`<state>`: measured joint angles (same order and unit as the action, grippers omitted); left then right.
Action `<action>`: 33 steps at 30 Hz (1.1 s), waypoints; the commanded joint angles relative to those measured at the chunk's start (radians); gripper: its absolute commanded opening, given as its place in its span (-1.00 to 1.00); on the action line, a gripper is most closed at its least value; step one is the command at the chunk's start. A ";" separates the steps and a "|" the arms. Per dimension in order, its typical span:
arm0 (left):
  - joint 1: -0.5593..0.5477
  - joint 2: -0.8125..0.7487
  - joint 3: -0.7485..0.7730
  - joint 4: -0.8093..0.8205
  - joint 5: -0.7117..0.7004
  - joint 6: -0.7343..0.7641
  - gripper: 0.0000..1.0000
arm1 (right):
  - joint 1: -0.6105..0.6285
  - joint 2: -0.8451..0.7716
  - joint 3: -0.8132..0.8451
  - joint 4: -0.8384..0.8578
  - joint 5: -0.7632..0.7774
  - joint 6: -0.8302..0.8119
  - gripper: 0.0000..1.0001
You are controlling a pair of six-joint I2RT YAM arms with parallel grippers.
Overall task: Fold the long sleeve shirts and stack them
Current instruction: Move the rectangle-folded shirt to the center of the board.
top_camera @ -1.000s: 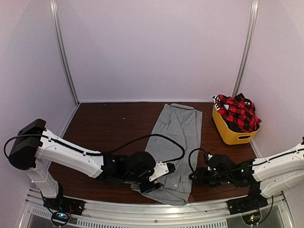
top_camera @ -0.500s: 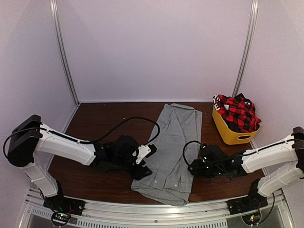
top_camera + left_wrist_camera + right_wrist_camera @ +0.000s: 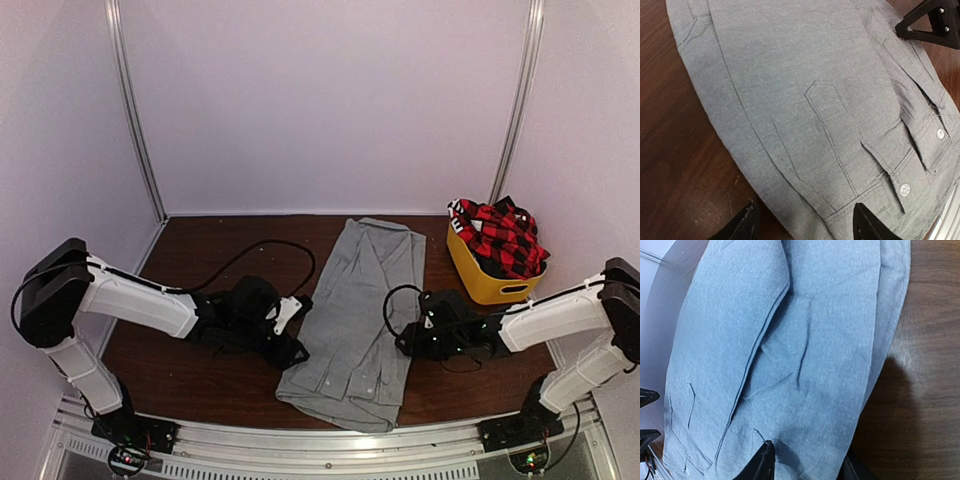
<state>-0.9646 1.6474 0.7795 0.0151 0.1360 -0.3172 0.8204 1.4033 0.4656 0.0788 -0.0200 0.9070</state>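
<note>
the dark wood surface [image 3: 200, 260] carries a grey shirt [image 3: 360, 290] laid lengthwise down the middle, its sides folded in to a narrow strip, likely so it can be folded across next. a plaid shirt [image 3: 500, 238] waits heaped in the yellow tub [image 3: 487, 287] at the far right. the left end effector [image 3: 805, 225] and right end effector [image 3: 807, 467] flank the strip's near half, each parted over a side edge and gripping nothing, seemingly set to pinch both edges.

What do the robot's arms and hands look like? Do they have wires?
The left arm and right arm are smooth white tubes with chunky black joints. A black cable loops out of each one. The left hand and right hand are black, each with two pointy triangle fingers.
</note>
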 commanded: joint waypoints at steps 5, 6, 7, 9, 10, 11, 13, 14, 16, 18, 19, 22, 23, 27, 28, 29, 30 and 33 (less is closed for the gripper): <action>0.025 0.085 0.076 -0.044 0.043 -0.036 0.28 | -0.097 0.128 0.056 -0.062 -0.050 -0.123 -0.27; 0.025 0.096 0.083 -0.044 0.042 -0.039 0.27 | -0.109 0.143 0.066 -0.063 -0.051 -0.136 -0.30; 0.025 0.107 0.092 -0.044 0.043 -0.042 0.26 | -0.122 0.158 0.076 -0.063 -0.055 -0.148 -0.31; 0.025 0.128 0.111 -0.049 0.038 -0.045 0.25 | -0.146 0.200 0.103 -0.065 -0.069 -0.172 -0.34; 0.026 0.139 0.121 -0.052 0.033 -0.045 0.25 | -0.155 0.214 0.113 -0.064 -0.070 -0.182 -0.35; 0.026 0.150 0.132 -0.057 0.029 -0.045 0.25 | -0.169 0.232 0.127 -0.066 -0.073 -0.196 -0.36; 0.028 0.171 0.157 -0.062 0.029 -0.045 0.25 | -0.189 0.259 0.154 -0.070 -0.083 -0.218 -0.38; 0.027 0.182 0.173 -0.063 0.030 -0.044 0.24 | -0.199 0.273 0.169 -0.070 -0.083 -0.229 -0.38; 0.030 0.209 0.206 -0.070 0.025 -0.041 0.24 | -0.223 0.302 0.198 -0.071 -0.089 -0.252 -0.39; 0.036 0.236 0.240 -0.082 0.017 -0.039 0.24 | -0.247 0.330 0.231 -0.071 -0.100 -0.275 -0.41; 0.041 0.244 0.254 -0.087 0.015 -0.038 0.24 | -0.257 0.339 0.247 -0.081 -0.103 -0.287 -0.41; 0.053 0.239 0.275 -0.091 0.007 -0.032 0.26 | -0.274 0.329 0.274 -0.113 -0.106 -0.317 -0.33; 0.054 0.228 0.276 -0.091 0.001 -0.024 0.28 | -0.274 0.313 0.276 -0.120 -0.103 -0.328 -0.27; 0.053 0.162 0.257 -0.087 -0.009 0.010 0.35 | -0.272 0.211 0.255 -0.174 -0.071 -0.369 0.02; 0.053 0.139 0.245 -0.080 -0.011 0.014 0.38 | -0.270 0.180 0.244 -0.190 -0.063 -0.374 0.09; 0.053 0.115 0.231 -0.075 -0.013 0.021 0.44 | -0.266 0.143 0.230 -0.206 -0.056 -0.381 0.16; 0.052 0.091 0.211 -0.067 -0.019 0.025 0.49 | -0.257 0.109 0.216 -0.222 -0.048 -0.388 0.23; 0.053 0.007 0.140 -0.036 -0.073 0.021 0.75 | -0.190 -0.019 0.180 -0.281 0.002 -0.397 0.39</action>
<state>-0.9154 1.7741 0.9916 -0.0765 0.1276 -0.3180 0.5674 1.5204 0.6830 -0.0853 -0.0940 0.5426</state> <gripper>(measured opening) 0.802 0.664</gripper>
